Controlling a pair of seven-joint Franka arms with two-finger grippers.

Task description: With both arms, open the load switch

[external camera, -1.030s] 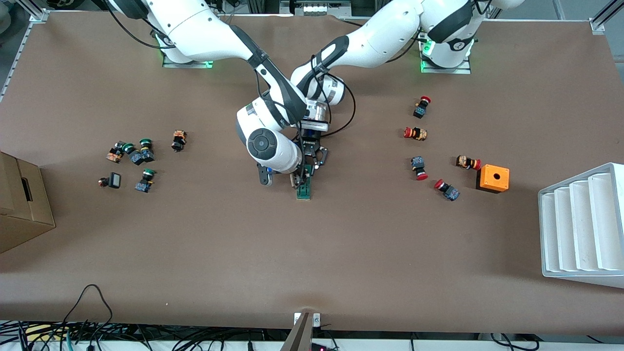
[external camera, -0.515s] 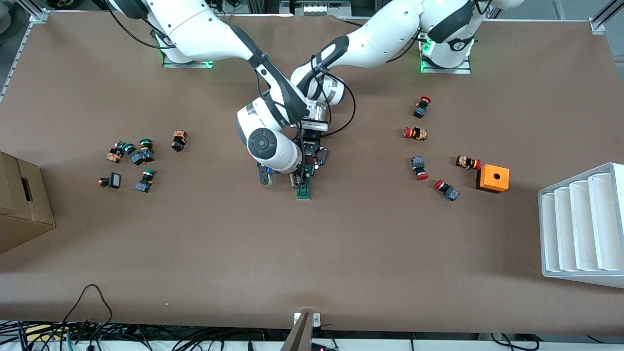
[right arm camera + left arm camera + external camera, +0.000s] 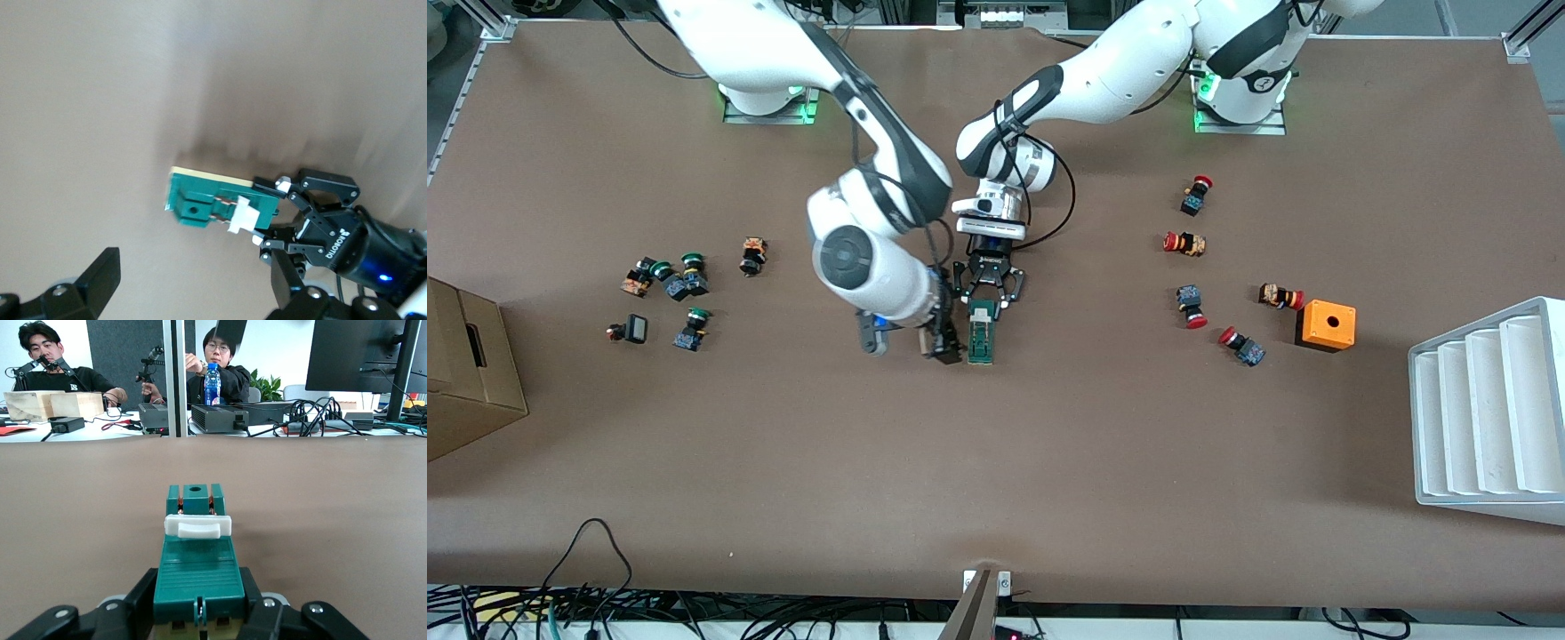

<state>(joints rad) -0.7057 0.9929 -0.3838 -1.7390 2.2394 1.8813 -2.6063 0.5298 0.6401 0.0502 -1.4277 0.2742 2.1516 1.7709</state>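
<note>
The dark-green load switch (image 3: 982, 338) lies on the brown table mid-way between the arms, its white piece (image 3: 198, 525) showing on top. My left gripper (image 3: 985, 300) is shut on the end of the switch (image 3: 198, 570) that points to the robots' bases, one black finger (image 3: 143, 593) on each side. My right gripper (image 3: 940, 345) hangs just beside the switch, toward the right arm's end, open with nothing between its fingers (image 3: 100, 275). In the right wrist view the switch (image 3: 210, 199) and the left gripper (image 3: 293, 213) both show, apart from the right gripper (image 3: 193, 280).
Several red-capped push buttons (image 3: 1185, 243) and an orange box (image 3: 1327, 324) lie toward the left arm's end, with a white ribbed rack (image 3: 1489, 409) at the table edge. Green-capped buttons (image 3: 685, 284) and a cardboard box (image 3: 467, 373) sit toward the right arm's end.
The right gripper has opened, let go of the switch and drawn away toward the right arm's end. The left gripper and the switch have stayed put.
</note>
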